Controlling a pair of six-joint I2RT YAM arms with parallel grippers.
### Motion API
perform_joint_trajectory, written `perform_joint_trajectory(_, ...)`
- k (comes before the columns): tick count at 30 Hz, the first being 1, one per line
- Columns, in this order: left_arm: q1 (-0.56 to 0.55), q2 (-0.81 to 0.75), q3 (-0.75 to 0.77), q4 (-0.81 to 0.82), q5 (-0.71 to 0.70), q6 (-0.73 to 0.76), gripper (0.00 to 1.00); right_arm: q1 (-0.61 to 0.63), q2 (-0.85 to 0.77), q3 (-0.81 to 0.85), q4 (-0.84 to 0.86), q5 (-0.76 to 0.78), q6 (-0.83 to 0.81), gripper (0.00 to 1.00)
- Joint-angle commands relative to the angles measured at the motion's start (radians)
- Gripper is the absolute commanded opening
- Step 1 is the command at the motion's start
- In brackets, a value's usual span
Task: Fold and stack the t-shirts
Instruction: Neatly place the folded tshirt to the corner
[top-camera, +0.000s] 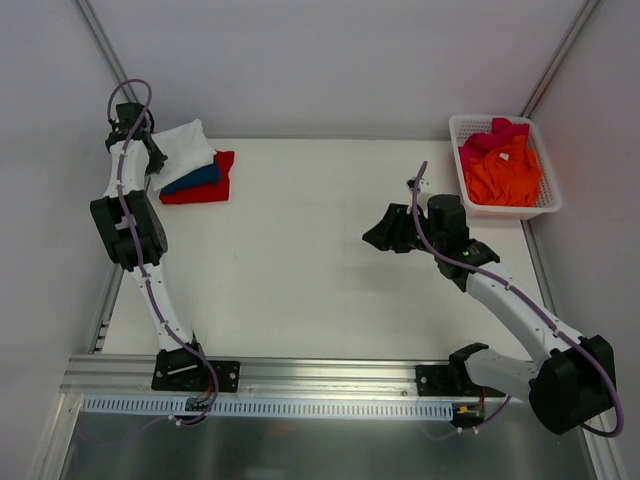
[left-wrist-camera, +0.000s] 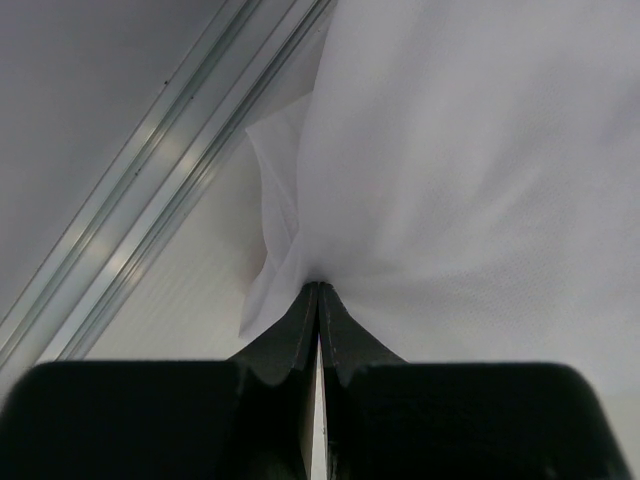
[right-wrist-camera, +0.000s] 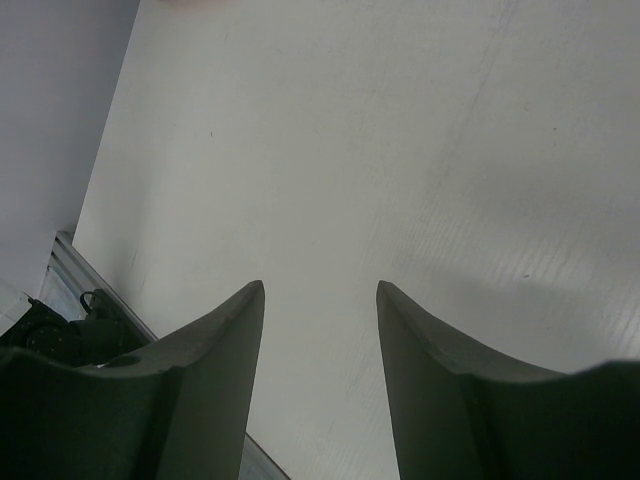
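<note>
i see left gripper pinched tight on large white cloth t-shirt, far-left desk corner, over folded blue t-shirt and red t-shirt | my right gripper gapes empty above desk | orange t-shirt, pink t-shirt in white plastic lattice basket, far-right corner

Left arm and right arm: white tubular links joined by bulky black joint housings. Black base bracket at the foot of each. Purple cable routed along every link, looped free at the far end of the left arm, trailing out below the bases. Left tool: two matte black fingers tapering to thin blades. Right tool: two dark wedge-shaped fingers, curved inner faces, pointed tips.
</note>
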Motion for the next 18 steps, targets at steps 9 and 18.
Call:
perform_joint_trajectory(9,-0.045,-0.185,0.072,0.001,0.055,-0.064,0.00,-0.006,0.011,-0.007,0.052,-0.030,0.023,0.52)
perform_joint_trajectory(18,-0.100,-0.051,0.301,-0.001,0.113,-0.066,0.00,-0.006,0.020,-0.006,0.052,-0.027,0.023,0.52)
